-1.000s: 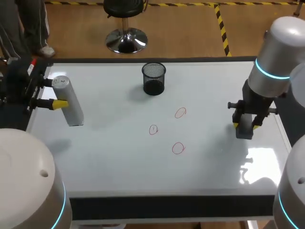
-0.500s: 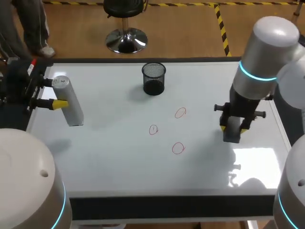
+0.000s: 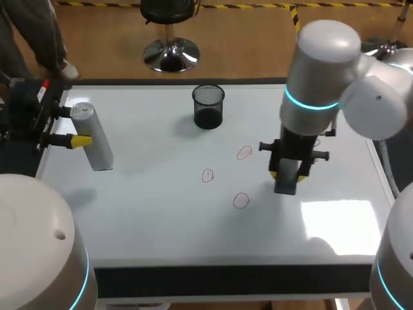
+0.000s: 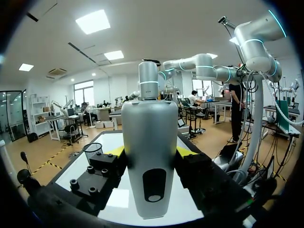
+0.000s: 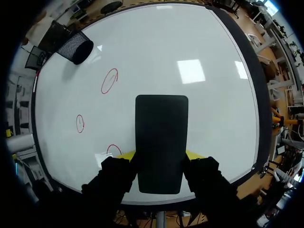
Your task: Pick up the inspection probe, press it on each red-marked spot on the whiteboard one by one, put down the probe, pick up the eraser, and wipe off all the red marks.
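Your right claw (image 3: 286, 174) is pinching the dark eraser (image 3: 285, 186) from both sides. Over the last second it has carried the eraser in from the right edge of the whiteboard (image 3: 161, 219) toward the middle. The eraser now sits just to the right of the nearest red mark (image 3: 241, 201), with the middle mark (image 3: 207, 175) and the far mark (image 3: 244, 152) close by. All three rings are still whole, so no wiping has begun; you are on the approach to the first stroke, I judge, and the nearest ring is the natural one to take. The eraser is not touching the board yet. Your left claw (image 3: 72, 126) has not moved: it stays at the board's left edge, clamped on the silver probe (image 3: 93, 139), which is held rather than set down. The mesh cup (image 3: 208, 106) keeps its place at the back, well apart from the marks
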